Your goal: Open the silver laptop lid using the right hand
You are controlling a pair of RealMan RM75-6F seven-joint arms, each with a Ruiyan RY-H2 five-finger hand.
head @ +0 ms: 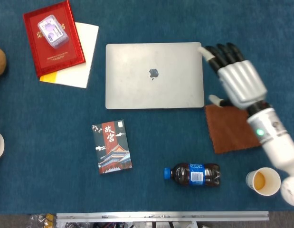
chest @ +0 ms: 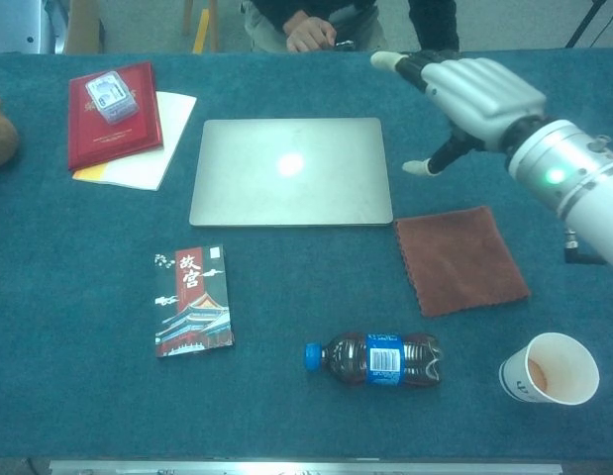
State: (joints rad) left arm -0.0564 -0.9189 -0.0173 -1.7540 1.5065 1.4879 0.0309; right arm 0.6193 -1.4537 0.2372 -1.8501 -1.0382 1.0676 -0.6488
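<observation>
Cup (head: 263,181), one, holds orange liquid; bottle (head: 193,174), one, lies full of dark drink. Right hand (head: 235,77) beside shut laptop (head: 154,75), fingers spread, empty.

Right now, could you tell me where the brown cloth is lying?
In the head view, the brown cloth lies flat by the silver laptop's near right corner, partly under the right hand.

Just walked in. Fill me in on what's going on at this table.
The robot's right hand is open, fingers spread, hovering just beside the right edge of the closed silver laptop, partly above the brown cloth. It holds nothing, and the lid is not yet lifted. A cola bottle, paper cup, booklet and red folder lie around untouched. The left hand isn't visible.
</observation>
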